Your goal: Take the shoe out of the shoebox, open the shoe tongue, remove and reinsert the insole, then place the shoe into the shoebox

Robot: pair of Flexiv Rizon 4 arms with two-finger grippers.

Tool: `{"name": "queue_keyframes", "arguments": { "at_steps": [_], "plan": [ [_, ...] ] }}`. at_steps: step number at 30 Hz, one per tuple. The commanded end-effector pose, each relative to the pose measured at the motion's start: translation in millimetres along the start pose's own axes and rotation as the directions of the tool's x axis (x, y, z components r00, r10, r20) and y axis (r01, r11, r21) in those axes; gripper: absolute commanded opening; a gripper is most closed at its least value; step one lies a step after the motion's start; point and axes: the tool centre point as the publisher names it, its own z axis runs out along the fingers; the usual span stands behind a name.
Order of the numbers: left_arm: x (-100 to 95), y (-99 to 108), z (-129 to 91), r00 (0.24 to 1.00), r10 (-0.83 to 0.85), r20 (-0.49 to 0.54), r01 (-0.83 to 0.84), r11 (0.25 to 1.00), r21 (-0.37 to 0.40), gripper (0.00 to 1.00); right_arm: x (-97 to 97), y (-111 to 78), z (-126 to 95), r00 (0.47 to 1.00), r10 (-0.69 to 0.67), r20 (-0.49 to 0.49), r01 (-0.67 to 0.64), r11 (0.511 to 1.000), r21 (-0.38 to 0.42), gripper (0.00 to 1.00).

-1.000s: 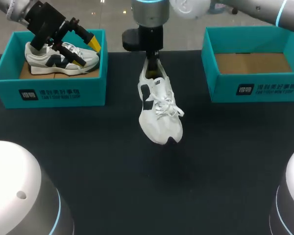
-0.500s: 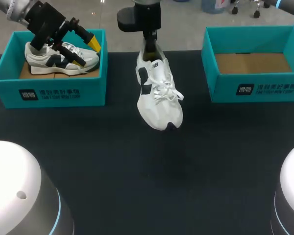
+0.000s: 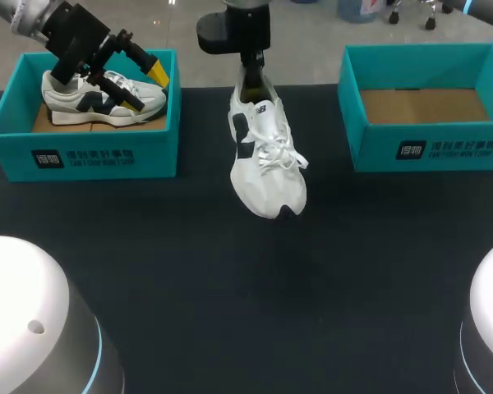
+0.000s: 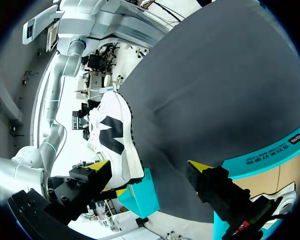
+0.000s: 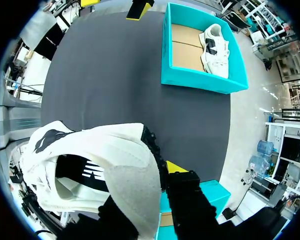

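Item 1, shoe (image 3: 263,164): white, dark side panel, laces (image 3: 281,161) in a loose bow. It hangs heel up, toe down and toward my camera, over the middle of the counter (image 3: 230,312), between the two boxes and outside both. The toe looks clear of the dark cloth, but I cannot confirm a gap from the head view.

Item 2, right pincer (image 3: 252,75): clamped on the shoe's heel collar. In the right wrist view one finger (image 5: 182,182) lies against the outside of the heel; the other goes down inside the opening, its tip hidden by the upper. The arm stands approx. vertical above the shoe at the far middle of the counter.

Item 3, right shoebox (image 3: 427,148): teal, open top, brown card floor showing. It sits at the far right of the counter, well apart from the shoe.

Item 4, left shoebox (image 3: 90,156): teal, open top, at the far left of the counter. A second shoe (image 3: 90,103) lies in it on its sole, toe toward the counter's middle, white w/ dark panels.

Item 5, left pincer (image 3: 144,86): fingers apart, nothing gripped. It sits high, on my side of the left shoebox, pointing toward the middle of the counter. Both tips are well clear of the second shoe. In the left wrist view the hanging shoe shows ahead, past one of the spread fingers.
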Motion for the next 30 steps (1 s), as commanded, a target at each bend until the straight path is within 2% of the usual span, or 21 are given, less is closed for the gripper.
{"name": "queue_keyframes", "arguments": {
  "at_steps": [1,18,22,30],
  "plan": [
    [-0.1,-1,-1,1.000,0.000,-0.004,0.000,1.000,0.000,1.00,-10.6,-19.5,-8,1.000,-0.026,-0.003,0.026,0.999,-0.025,0.00],
    [-0.1,-1,-1,1.000,0.000,-0.004,0.000,1.000,0.000,1.00,-56.0,-133.4,2,0.999,-0.052,-0.004,0.052,0.998,-0.041,0.00],
    [-0.1,-1,-1,1.000,0.000,-0.004,0.000,1.000,0.000,1.00,-61.6,-150.1,2,0.999,-0.041,0.004,0.041,0.998,-0.039,0.00],
    [-0.1,-1,-1,1.000,0.000,-0.004,0.000,1.000,0.000,1.00,-74.5,-183.8,17,1.000,-0.006,-0.026,0.005,1.000,-0.030,0.00]
  ]
}}
